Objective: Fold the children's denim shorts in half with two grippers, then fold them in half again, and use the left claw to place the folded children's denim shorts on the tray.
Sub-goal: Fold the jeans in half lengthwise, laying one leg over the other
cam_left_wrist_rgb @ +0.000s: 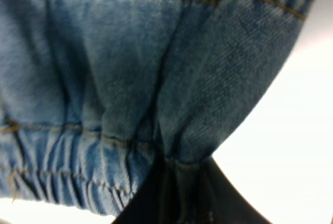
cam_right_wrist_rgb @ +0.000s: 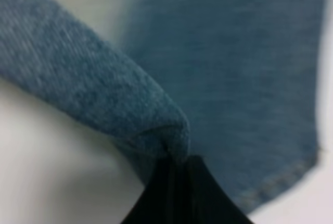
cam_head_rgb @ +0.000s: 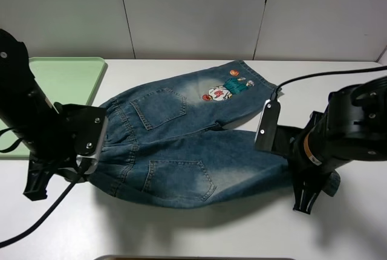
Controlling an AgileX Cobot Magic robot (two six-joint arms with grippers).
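The children's denim shorts (cam_head_rgb: pixel 181 151) lie spread on the white table, back pockets up, with the cartoon patch on the far leg. My left gripper (cam_head_rgb: pixel 89 168) is shut on the gathered waistband at its near corner. The left wrist view shows the black fingertips (cam_left_wrist_rgb: pixel 174 193) pinching a fold of denim (cam_left_wrist_rgb: pixel 130 67). My right gripper (cam_head_rgb: pixel 289 166) is shut on the hem end of the near leg. In the right wrist view the fingertips (cam_right_wrist_rgb: pixel 177 182) clamp a rolled edge of cloth (cam_right_wrist_rgb: pixel 234 78). The pale-green tray (cam_head_rgb: pixel 66 75) sits at the back left, partly behind the left arm.
A black cable (cam_head_rgb: pixel 314 77) runs from the right arm over the table towards the far leg. White wall panels stand behind the table. A dark edge (cam_head_rgb: pixel 193 258) shows at the near border of the high view.
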